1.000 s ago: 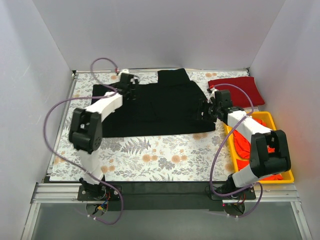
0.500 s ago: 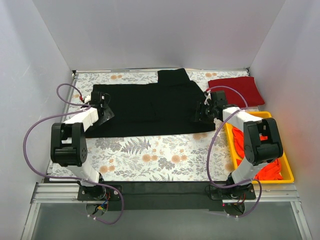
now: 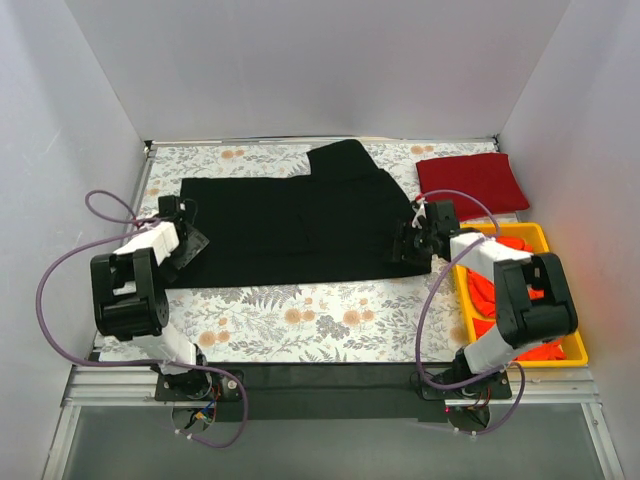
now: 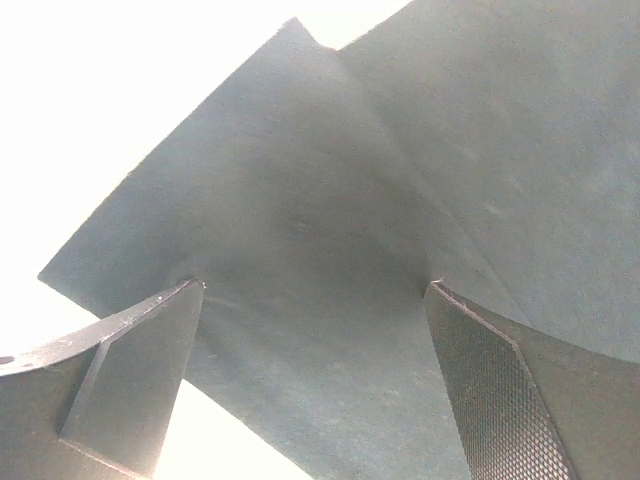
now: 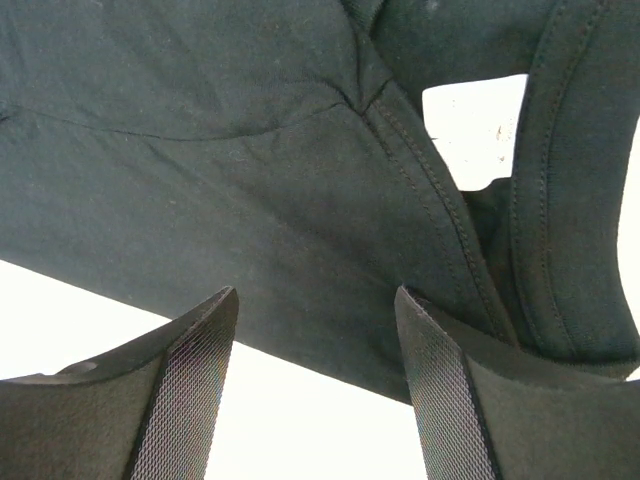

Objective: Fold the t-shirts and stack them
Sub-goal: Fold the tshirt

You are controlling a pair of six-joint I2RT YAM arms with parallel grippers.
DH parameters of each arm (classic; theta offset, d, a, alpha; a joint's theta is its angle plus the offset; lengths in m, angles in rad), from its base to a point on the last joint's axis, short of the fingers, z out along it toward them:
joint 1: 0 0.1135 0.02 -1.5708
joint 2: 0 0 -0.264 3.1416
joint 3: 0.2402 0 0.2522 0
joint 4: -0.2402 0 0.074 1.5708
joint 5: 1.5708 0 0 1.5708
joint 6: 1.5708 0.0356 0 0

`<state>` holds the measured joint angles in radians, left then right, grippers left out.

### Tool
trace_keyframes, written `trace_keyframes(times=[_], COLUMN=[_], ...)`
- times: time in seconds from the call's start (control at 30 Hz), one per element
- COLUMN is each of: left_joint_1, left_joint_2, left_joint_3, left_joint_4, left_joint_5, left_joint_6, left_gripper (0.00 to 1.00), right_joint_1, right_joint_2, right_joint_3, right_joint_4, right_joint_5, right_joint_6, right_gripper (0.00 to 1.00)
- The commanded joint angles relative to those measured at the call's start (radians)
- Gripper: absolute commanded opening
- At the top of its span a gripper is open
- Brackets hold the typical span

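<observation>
Top external view: the black t-shirt (image 3: 295, 225) lies spread flat mid-frame, its long axis running left to right, one sleeve pointing toward the top edge. Left gripper (image 4: 315, 290) and right gripper (image 5: 315, 295) sit at its left and right ends, fingers wide apart over the cloth, clamping nothing.

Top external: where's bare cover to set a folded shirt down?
Widest: the near strip of floral cover, between the near hem of the black t-shirt and the cover's near edge. A thin band runs far-left, shirt to back wall. Crowded right: right gripper, dark red shirt, yellow bin.
</observation>
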<state>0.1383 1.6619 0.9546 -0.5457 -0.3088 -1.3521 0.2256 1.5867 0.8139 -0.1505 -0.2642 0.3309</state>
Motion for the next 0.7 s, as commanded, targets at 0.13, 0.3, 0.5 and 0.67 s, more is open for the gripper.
trace_keyframes(times=[0.13,0.3,0.5,0.67], left_joint_1=[0.090,0.090,0.075,0.066], left_joint_2=[-0.261,-0.473,-0.377,-0.164], left_joint_3=[-0.194,-0.147,0.093,0.232], left_joint_4=[-0.215,-0.180,-0.122,-0.008], left_joint_5=[0.034,0.151,0.161,0.203], left_joint_6=[-0.116,-0.091,0.065,0.151], left_gripper=[0.87,0.92,0.92,0.89], right_joint_1=[-0.006,-0.006,-0.009,-0.060], right_joint_2=[-0.203,-0.384,-0.337,-0.102], right_joint_3=[-0.255,-0.188,0.158,0.425], right_joint_4=[-0.300,-0.343,-0.342,-0.313], right_joint_5=[0.056,0.060,0.163,0.140], right_joint_6=[-0.023,-0.053,-0.142,-0.214], right_gripper=[0.62,0.64,0.66,0.64])
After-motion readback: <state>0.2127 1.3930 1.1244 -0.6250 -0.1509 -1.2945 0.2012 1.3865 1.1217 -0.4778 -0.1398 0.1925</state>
